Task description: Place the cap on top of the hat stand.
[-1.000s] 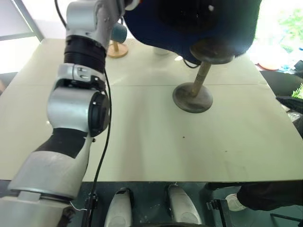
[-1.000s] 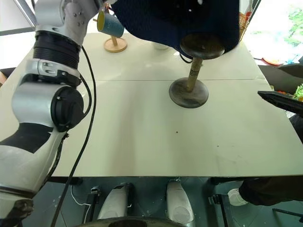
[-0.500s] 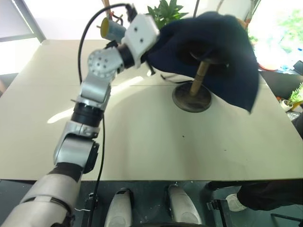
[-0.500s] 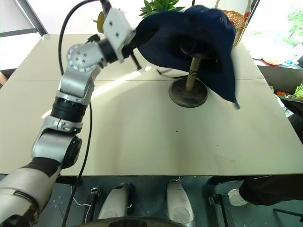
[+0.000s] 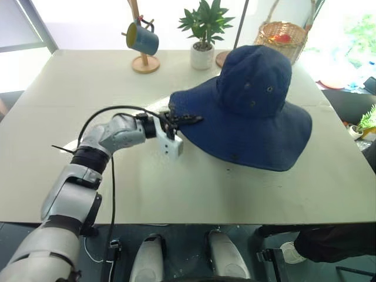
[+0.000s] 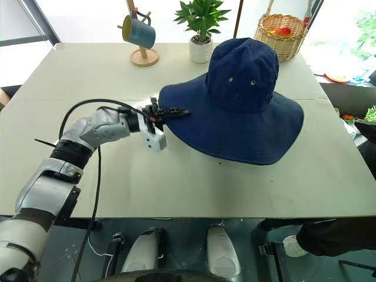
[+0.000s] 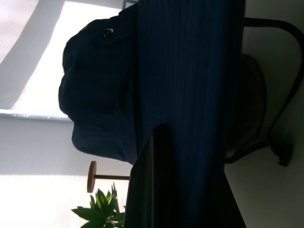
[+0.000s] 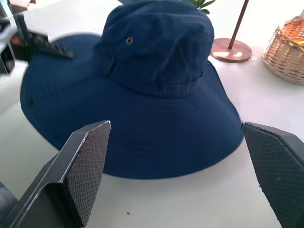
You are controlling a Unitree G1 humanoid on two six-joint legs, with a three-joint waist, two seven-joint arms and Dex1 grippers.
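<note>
The navy cap (image 5: 252,100) sits crown-up at the middle of the table, its wide brim spreading all round. The hat stand is hidden beneath it in the eye views; in the left wrist view a dim round shape (image 7: 249,109) under the brim may be its base. My left gripper (image 5: 176,119) lies level well above the tabletop, shut on the brim's left edge. In the left wrist view one dark finger (image 7: 161,190) presses on the blue fabric (image 7: 190,71). My right gripper (image 8: 180,171) hangs open to the cap's right, holding nothing.
Along the table's far edge stand a wooden mug tree with a blue mug (image 5: 143,40), a potted plant (image 5: 202,29) and a wicker basket (image 5: 281,38). A copper round-footed pole (image 8: 231,47) stands behind the cap. Bare tabletop (image 5: 176,188) lies in front.
My left arm has swung down and rolled its wrist, bringing the cap down over the stand. The stand's post and base, visible before, are now covered.
</note>
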